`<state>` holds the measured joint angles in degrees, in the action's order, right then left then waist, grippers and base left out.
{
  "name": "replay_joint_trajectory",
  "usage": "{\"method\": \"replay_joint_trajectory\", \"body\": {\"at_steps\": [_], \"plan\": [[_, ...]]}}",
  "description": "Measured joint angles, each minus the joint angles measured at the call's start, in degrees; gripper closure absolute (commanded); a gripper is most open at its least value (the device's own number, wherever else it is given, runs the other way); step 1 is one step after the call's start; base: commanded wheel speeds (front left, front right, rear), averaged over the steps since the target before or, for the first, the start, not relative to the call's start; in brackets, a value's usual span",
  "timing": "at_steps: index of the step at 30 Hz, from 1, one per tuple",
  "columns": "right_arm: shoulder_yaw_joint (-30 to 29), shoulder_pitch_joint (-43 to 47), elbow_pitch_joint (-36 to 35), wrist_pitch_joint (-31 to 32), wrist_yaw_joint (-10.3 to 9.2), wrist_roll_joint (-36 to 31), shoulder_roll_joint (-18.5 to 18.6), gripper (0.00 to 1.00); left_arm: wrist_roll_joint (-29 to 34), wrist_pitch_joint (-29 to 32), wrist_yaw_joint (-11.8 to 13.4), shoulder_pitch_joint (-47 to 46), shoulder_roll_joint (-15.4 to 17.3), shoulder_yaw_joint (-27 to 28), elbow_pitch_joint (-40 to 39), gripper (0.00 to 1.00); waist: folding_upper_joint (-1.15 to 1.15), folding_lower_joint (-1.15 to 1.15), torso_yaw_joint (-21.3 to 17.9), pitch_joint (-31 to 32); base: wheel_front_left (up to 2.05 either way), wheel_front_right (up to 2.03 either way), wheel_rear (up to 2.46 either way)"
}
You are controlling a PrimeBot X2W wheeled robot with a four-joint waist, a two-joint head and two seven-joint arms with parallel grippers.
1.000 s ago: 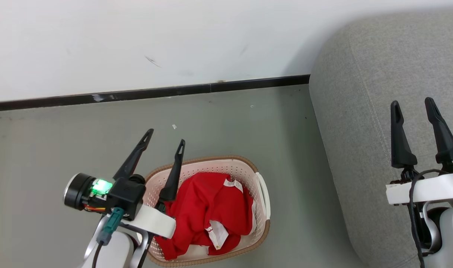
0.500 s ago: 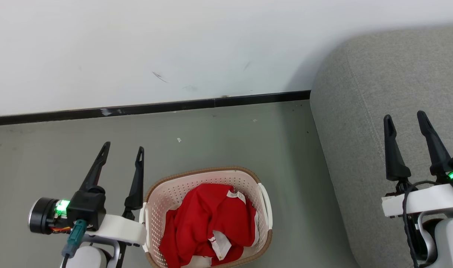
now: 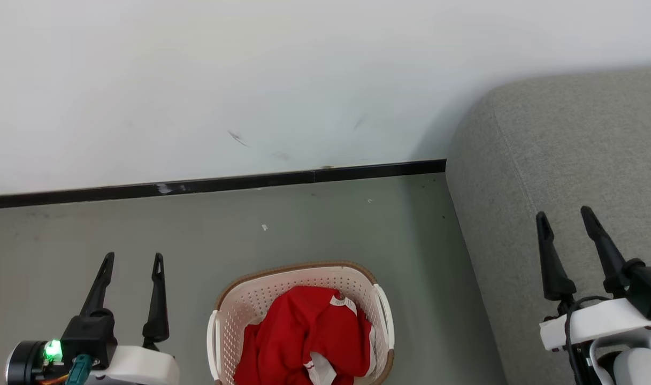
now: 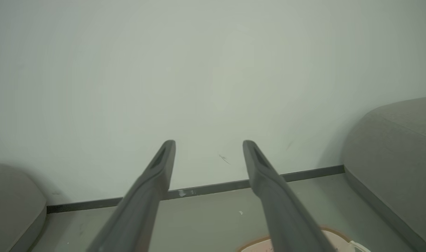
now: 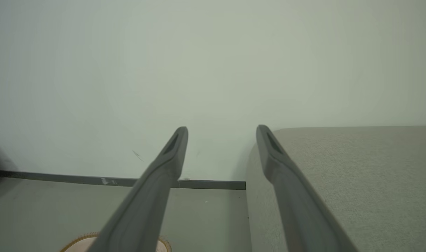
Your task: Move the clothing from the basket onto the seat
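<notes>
White wall (image 3: 250, 64), black skirting (image 3: 250, 182), grey floor (image 3: 143, 224)

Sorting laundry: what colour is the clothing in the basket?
Bright red clothing, white trim; head view.

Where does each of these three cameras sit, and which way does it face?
Head view: on the head, facing forward and down at the basket of clothing and the seat; left gripper and right gripper show, open.
Left wrist view: on the left wrist, facing the wall along its own fingers.
Right wrist view: on the right wrist, facing wall and seat along its own fingers.
Shared: both wrist views show the skirting and the basket's rim.
</notes>
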<state>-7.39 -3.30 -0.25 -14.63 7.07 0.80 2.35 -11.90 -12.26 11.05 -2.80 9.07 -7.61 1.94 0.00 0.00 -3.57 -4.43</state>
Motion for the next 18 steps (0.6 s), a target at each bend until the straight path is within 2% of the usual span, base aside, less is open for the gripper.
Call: {"method": "replay_joint_trajectory", "body": {"at_steps": [18], "plan": [[2.0, 4.6, 1.5, 1.0, 0.00, 2.9, -0.1, 0.00, -0.8, 0.1, 1.4, 7.8, 0.4, 1.3, -0.1, 0.00, 0.00, 0.00, 0.7, 4.7, 0.00, 0.00, 0.00]]}}
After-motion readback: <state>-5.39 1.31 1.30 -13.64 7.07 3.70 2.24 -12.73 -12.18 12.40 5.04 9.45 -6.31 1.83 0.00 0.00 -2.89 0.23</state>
